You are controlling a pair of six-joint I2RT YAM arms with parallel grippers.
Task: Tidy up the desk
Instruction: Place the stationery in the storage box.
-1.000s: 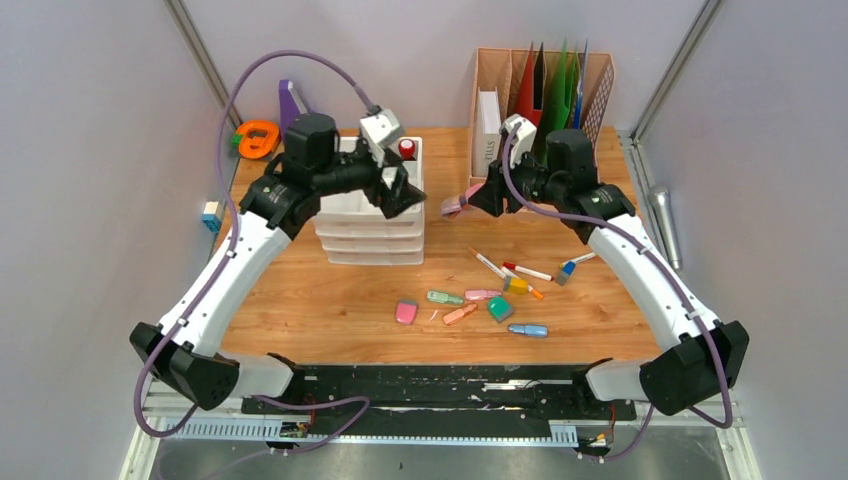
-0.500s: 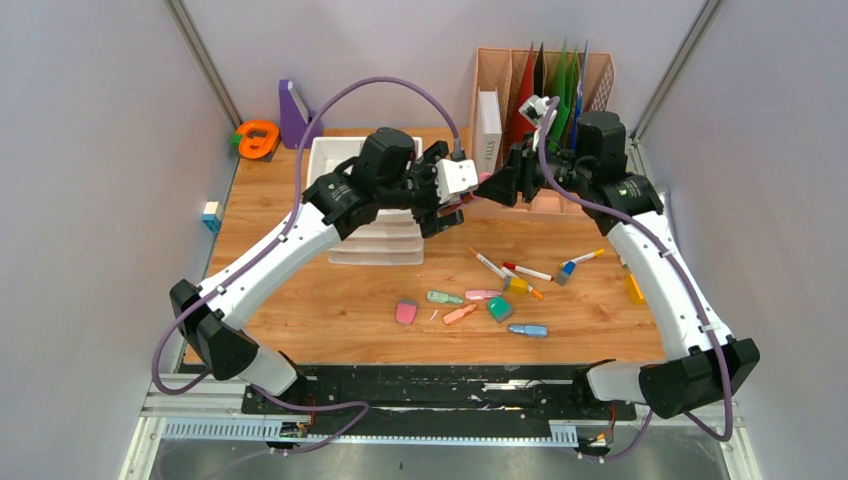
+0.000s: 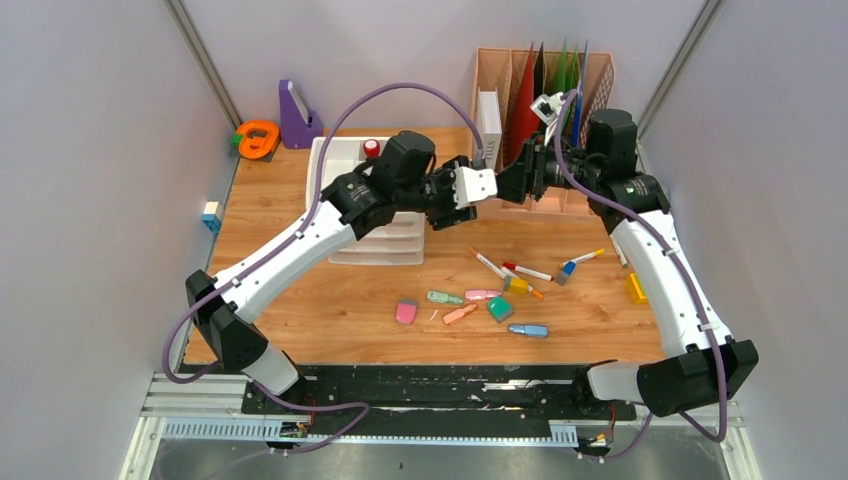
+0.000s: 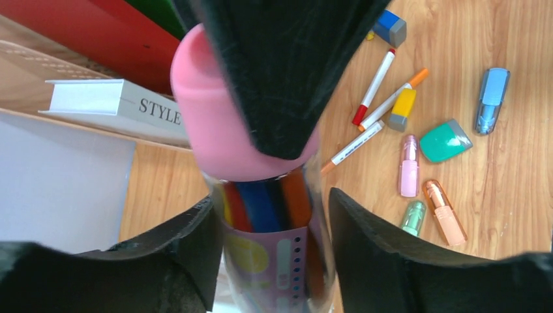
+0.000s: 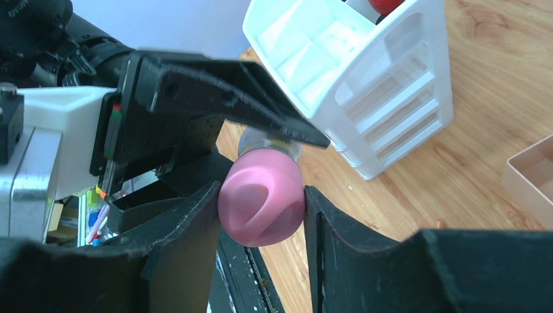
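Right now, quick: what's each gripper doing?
Left gripper: jaws around the clear body of the marker tube; grip cannot be told.
Right gripper: closed on its pink cap.

We are losing the clear tube (image 4: 274, 261) below the pink cap (image 4: 209, 124) at the bottom edge; a right gripper (image 5: 261, 195) finger (image 4: 280, 65) is covering the cap, which is hiding the book's (image 4: 91, 98) title end.

The left arm (image 3: 290, 245) and right arm (image 3: 655, 270) wear glossy white tapering shells, joined by rounded black housings (image 3: 225, 335). A purple cable (image 3: 400, 88) runs along each arm. A boxy white camera block (image 3: 472, 185) shows in the upper middle of the top view. The fingers (image 4: 176, 254) are matte black, wedge-shaped and scuffed.
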